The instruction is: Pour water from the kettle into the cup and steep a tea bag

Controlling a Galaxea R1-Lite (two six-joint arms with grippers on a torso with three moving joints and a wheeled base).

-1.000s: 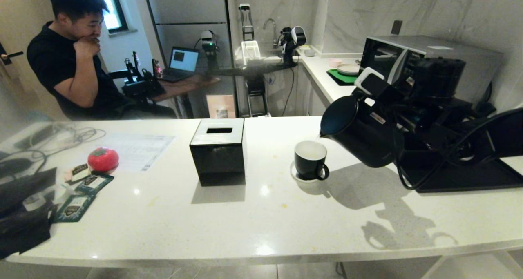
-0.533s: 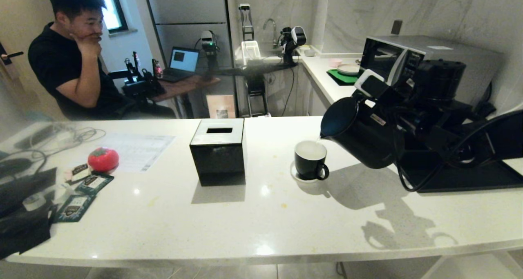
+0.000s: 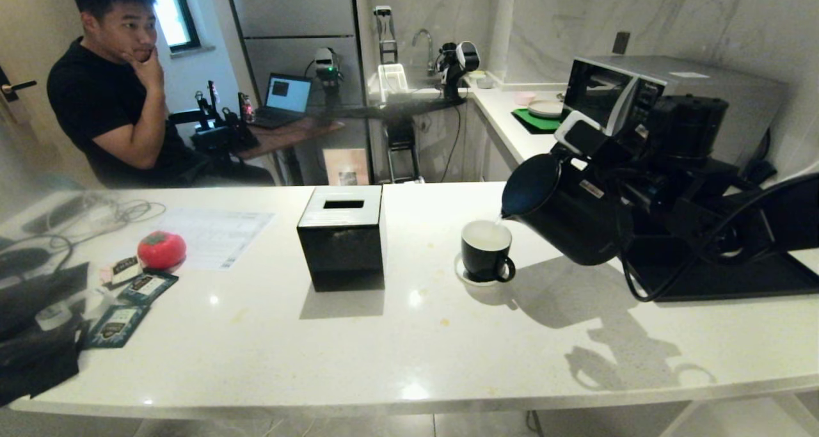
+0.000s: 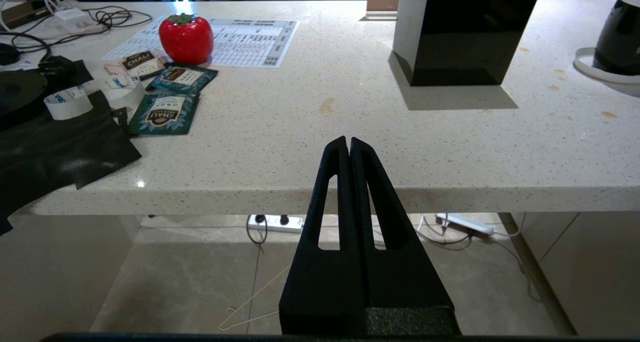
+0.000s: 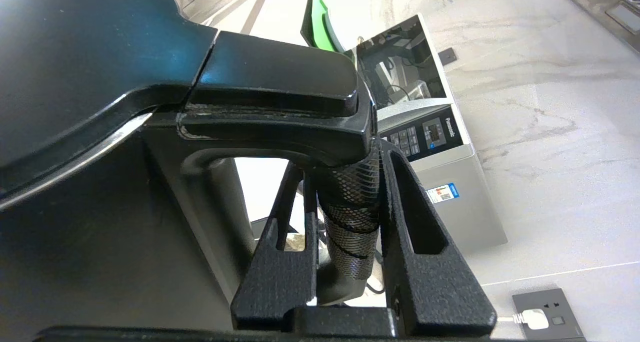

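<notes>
The matte black kettle [image 3: 569,213] hangs tilted above the counter, its spout over the cup [image 3: 486,248]. A thin stream of water [image 3: 497,220] falls from the spout into the cup's white inside. The cup is a small black mug on a white saucer [image 3: 462,272]. My right gripper [image 5: 342,156] is shut on the kettle's mesh-wrapped handle [image 5: 350,217]. Dark green tea bag sachets [image 3: 118,325] lie at the counter's left end, also in the left wrist view [image 4: 165,114]. My left gripper [image 4: 348,142] is shut and empty, parked higher than the counter's front edge.
A black cube tissue box [image 3: 342,238] stands left of the cup. A black tray [image 3: 723,274] and a microwave [image 3: 640,98] are at the right. A red tomato-shaped object [image 3: 161,249], a printed sheet and cables lie at the left. A person [image 3: 109,104] sits behind the counter.
The kettle stays tilted over the cup with my right arm holding still. The person behind the counter has raised their head.
</notes>
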